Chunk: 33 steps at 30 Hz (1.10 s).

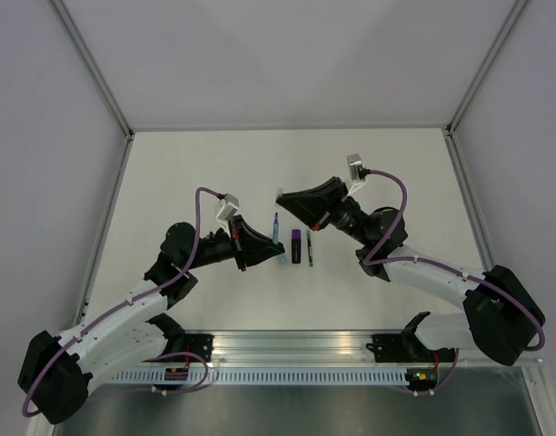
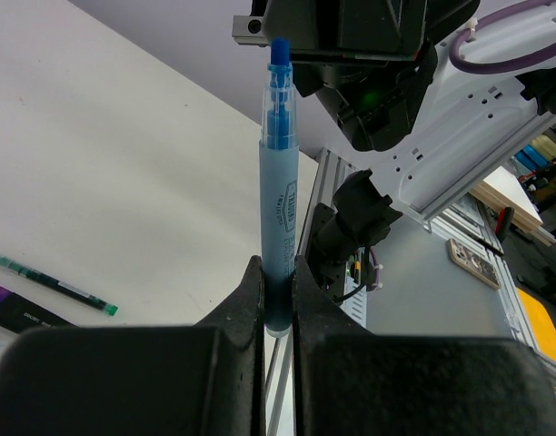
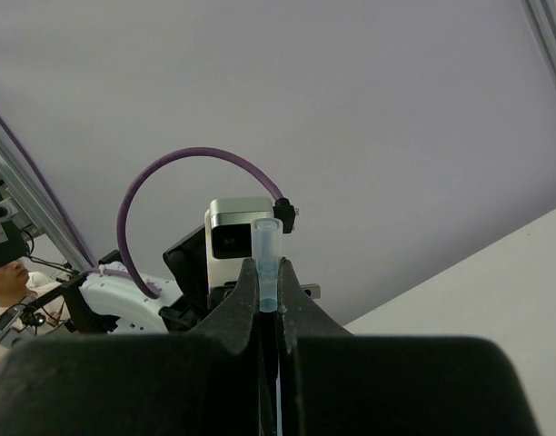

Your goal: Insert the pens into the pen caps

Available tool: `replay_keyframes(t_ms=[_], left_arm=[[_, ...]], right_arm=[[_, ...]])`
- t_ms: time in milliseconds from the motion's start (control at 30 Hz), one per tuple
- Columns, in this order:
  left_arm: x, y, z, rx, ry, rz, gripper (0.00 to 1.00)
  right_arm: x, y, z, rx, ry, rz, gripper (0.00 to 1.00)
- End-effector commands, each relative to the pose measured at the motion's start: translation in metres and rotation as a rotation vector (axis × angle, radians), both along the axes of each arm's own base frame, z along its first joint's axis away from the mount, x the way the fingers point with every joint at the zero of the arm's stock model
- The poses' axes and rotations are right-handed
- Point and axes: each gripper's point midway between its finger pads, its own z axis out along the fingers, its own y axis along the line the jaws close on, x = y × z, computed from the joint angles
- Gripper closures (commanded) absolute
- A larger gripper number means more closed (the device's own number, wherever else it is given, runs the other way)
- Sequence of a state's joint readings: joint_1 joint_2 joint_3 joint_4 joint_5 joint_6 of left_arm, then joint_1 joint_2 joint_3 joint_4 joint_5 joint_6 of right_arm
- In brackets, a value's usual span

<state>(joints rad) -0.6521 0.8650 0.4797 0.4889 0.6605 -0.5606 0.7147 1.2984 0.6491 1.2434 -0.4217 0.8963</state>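
Above the middle of the table (image 1: 214,163), the 2 arms are meeting nose to nose, and I am watching them hold 1 pen part each. The left gripper (image 2: 278,272) is clenching the lower barrel of a light-blue pen (image 2: 280,182). Through the left wrist camera the pen's long axis is running straight out from between the fingers, its uncapped blue tip leading and aiming at the black body of the right gripper (image 3: 268,272). The tip is sitting very near that body, though I cannot tell whether the 2 are touching.

The right gripper is pinching a small translucent pen cap (image 3: 267,259) by its lower end. The cap is standing crosswise to the fingers, its far end facing the far side of the table. The 2 long axes are looking roughly parallel.

From overhead, the 2 grippers are hanging just apart over the table's centre. Beside them, a purple-ended marker (image 1: 296,247) and a thin dark pen (image 1: 310,248) are lying parallel on the surface, long axes running from near to far, just beside each other and right by the meeting point. All of this is sitting well apart from the table's left, right and far edges, and the metal rail (image 1: 296,350) carrying the arm bases is closing off the near side.
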Motion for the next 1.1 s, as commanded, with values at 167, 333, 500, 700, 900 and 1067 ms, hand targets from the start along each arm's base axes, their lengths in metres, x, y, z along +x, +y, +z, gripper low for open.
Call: replay_keyframes(t_ms=[167, 333, 500, 700, 900, 1067], left_arm=[[-0.006, -0.001, 0.03, -0.054, -0.092, -0.028, 0.98], [-0.006, 0.0, 0.03, -0.056, -0.093, -0.026, 0.98], [-0.006, 0.0, 0.031, -0.057, -0.095, -0.022, 0.98], [-0.005, 0.003, 0.032, -0.063, -0.101, -0.005, 0.98], [-0.007, 0.006, 0.037, -0.076, -0.114, 0.009, 0.98], [-0.006, 0.007, 0.037, -0.076, -0.111, 0.021, 0.98]], right_arm=[[-0.009, 0.003, 0.005, 0.014, -0.081, 0.027, 1.0], [-0.011, 0.004, -0.003, 0.003, -0.077, 0.039, 1.0], [-0.016, 0.004, -0.009, -0.009, -0.075, 0.053, 1.0], [-0.024, 0.007, -0.016, -0.017, -0.075, 0.063, 1.0], [-0.028, 0.013, -0.029, -0.054, -0.059, 0.076, 1.0], [-0.033, 0.015, -0.043, -0.113, -0.082, 0.06, 1.0]])
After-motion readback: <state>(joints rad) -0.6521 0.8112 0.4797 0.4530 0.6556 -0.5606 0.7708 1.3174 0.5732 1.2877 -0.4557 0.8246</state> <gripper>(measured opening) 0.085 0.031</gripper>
